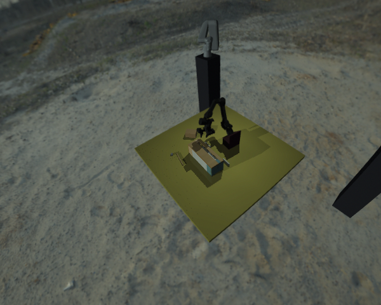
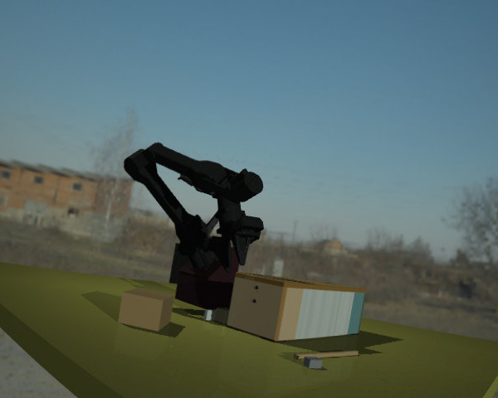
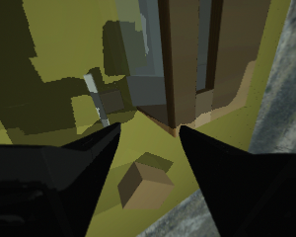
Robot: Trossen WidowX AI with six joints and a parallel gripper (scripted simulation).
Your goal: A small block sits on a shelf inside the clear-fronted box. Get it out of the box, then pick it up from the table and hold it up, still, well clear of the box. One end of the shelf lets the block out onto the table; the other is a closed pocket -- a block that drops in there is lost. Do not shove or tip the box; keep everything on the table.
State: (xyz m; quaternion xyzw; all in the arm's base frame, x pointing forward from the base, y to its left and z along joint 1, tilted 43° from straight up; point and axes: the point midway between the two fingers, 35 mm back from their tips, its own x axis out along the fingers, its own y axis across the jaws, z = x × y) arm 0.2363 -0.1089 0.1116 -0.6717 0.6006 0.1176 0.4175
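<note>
Tan all over, a plain block (image 1: 190, 133) (image 2: 145, 309) (image 3: 150, 193) stood on the olive surface (image 1: 210, 210) (image 2: 241, 376) (image 3: 54, 30), at nine o'clock from the box (image 1: 202, 156) (image 2: 257, 303) (image 3: 185, 74) in the exterior view. Next along came the black arm (image 1: 223, 111) (image 2: 184, 167), bent high over a dark maroon piece (image 1: 232, 140) (image 2: 206, 287). Low down, also toward nine o'clock but much nearer the box, lay a pale bar (image 2: 209, 314) (image 3: 91, 83) with a small brown piece (image 2: 220, 315) (image 3: 112, 101) just beside it. The claw (image 1: 204, 135) (image 2: 234, 267) (image 3: 150, 127) hung at the box's ten o'clock, pointing down, its fingers partly open with nothing between them. The box itself sat upright, showing a tan end with two dark dots, then a white panel and a teal strip at its three o'clock end. Toward five o'clock a thin wooden stick (image 1: 180, 158) (image 2: 330, 354) lay on the surface, a little grey cube (image 1: 171, 154) (image 2: 313, 362) close by its near end. As for the task's block, I could not tell which of the small pieces it was, nor make out for certain whether one sat on the shelf inside; the claw, at any rate, was not holding it.
</note>
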